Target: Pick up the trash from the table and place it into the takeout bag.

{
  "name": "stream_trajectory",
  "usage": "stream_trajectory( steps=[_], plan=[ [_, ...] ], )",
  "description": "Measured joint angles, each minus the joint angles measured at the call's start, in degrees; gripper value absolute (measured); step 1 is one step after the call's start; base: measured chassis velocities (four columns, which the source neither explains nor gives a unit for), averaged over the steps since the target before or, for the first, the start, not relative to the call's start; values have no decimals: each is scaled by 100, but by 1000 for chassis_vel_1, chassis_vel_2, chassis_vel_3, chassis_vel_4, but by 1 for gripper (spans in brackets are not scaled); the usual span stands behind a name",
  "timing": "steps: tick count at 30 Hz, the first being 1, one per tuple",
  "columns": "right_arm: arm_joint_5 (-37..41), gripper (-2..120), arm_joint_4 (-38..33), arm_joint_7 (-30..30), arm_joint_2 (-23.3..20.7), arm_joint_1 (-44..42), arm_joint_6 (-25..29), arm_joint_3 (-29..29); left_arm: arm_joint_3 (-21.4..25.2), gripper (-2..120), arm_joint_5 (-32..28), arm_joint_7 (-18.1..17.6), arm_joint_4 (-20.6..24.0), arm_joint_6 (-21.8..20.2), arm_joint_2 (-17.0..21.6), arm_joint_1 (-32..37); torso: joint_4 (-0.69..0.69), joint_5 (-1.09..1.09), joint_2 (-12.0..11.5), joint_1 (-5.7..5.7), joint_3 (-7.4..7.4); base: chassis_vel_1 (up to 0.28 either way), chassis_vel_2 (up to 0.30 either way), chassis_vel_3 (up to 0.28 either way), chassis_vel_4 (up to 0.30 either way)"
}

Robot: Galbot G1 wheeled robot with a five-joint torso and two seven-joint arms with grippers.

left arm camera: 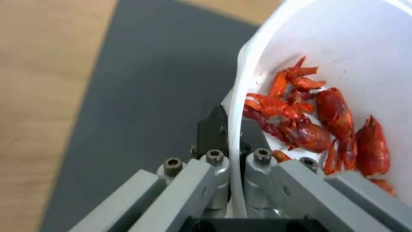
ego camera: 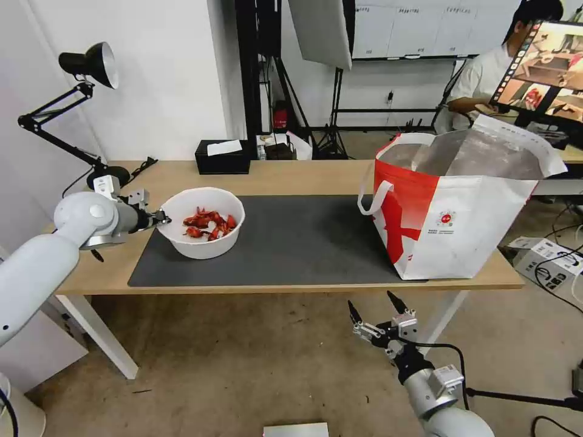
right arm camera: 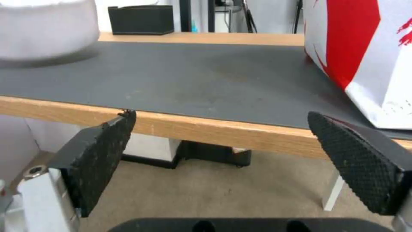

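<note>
Two grippers in play. Left gripper at the left of the head frame, pinched onto the near-left rim of the white bowl; in the left wrist view, left gripper with one finger outside the thin white wall and the other inside. Bowl held just above the left part of the dark grey mat, red shell scraps heaped at its bottom, same scraps close against the gripped rim. Mat lying along the light-wood surface. Takeout bag standing upright at the right end of the surface, mouth open, silver lining showing, well apart from the bowl. Black tissue box at the far edge, upper centre of the frame. Right gripper low in the frame, below and in front of the surface edge, fingers spread wide, holding nothing; right wrist view: right gripper pads level with the wooden edge, bag at upper right.
</note>
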State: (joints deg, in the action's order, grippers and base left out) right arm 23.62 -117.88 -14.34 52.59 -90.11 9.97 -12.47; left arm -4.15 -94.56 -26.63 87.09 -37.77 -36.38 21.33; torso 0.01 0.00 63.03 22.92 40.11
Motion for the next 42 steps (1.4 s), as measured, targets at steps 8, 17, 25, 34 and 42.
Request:
stream_trajectory(
  steps=[8, 17, 25, 34, 42],
  plan=[
    [0, 100, 0, -1, 0, 0, 0, 0, -640, 0, -252, 90, 397, 151, -98, -791, 0, 1, 0, 0, 0, 0, 0, 0, 0],
    [0, 100, 0, 0, 0, 0, 0, 0, -1603, 0, -555, -4, 311, 203, -792, -2402, -2, 2, 0, 0, 0, 0, 0, 0, 0],
    [0, 100, 0, 0, 0, 1, 0, 0, -2384, 0, -1065, -231, -177, 216, -1662, -3686, -1, 5, 0, 1, 0, 0, 0, 0, 0],
    [0, 100, -1, 0, 0, 0, 0, 0, -2657, 0, -1303, -502, -926, 215, -2907, -4410, -2, 4, 0, 1, 0, 0, 0, 0, 0],
    [0, 100, 0, 0, 0, 0, 0, 0, -2605, 0, -1241, -768, -1718, 286, -4089, -4623, -2, 3, 0, 1, 0, 0, 0, 0, 0]
  ],
)
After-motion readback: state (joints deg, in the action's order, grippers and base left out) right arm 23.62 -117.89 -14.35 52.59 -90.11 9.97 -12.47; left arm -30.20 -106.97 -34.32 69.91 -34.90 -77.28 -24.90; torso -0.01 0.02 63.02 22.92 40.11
